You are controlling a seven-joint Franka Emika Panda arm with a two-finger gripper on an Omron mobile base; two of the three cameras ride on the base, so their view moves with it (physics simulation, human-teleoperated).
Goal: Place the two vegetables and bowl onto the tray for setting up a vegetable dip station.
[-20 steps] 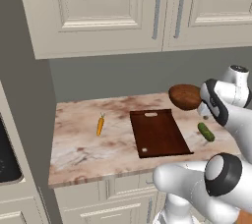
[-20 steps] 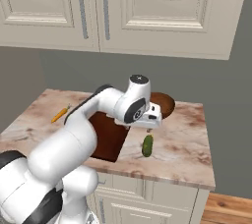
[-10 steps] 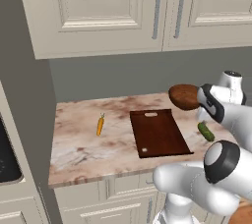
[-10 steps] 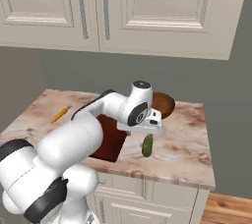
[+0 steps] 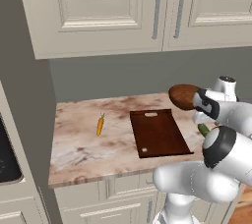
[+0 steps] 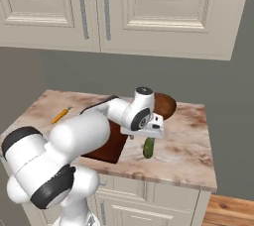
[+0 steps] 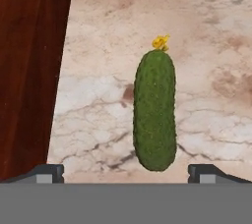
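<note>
We are working over the marbled counter (image 5: 83, 149), where the tray (image 5: 158, 132) lies flat near the middle with nothing on it, its slot handle toward the back wall. The bowl (image 6: 165, 105) sits on the counter behind our wrist, off the tray's far right corner, and the carrot (image 5: 100, 125) lies well apart on the tray's left side. The cucumber (image 7: 155, 110) lies on the bare counter just beside the tray's right edge, and our gripper (image 6: 149, 135) hangs directly above it. In the hand view the fingers (image 7: 48, 171) stand wide apart and hold nothing, one tip on each side of the cucumber, which runs lengthwise away from the camera between them. We judge the main risk to be the descent: the left tip sits close to the tray's edge, so coming down off line could land it on the board or nudge it. The cucumber is round and bumpy-looking, so a closing pinch that catches it off centre could roll it or squirt it out toward the counter's front edge. Swinging up afterwards, the wrist could also clip the bowl right behind it.
</note>
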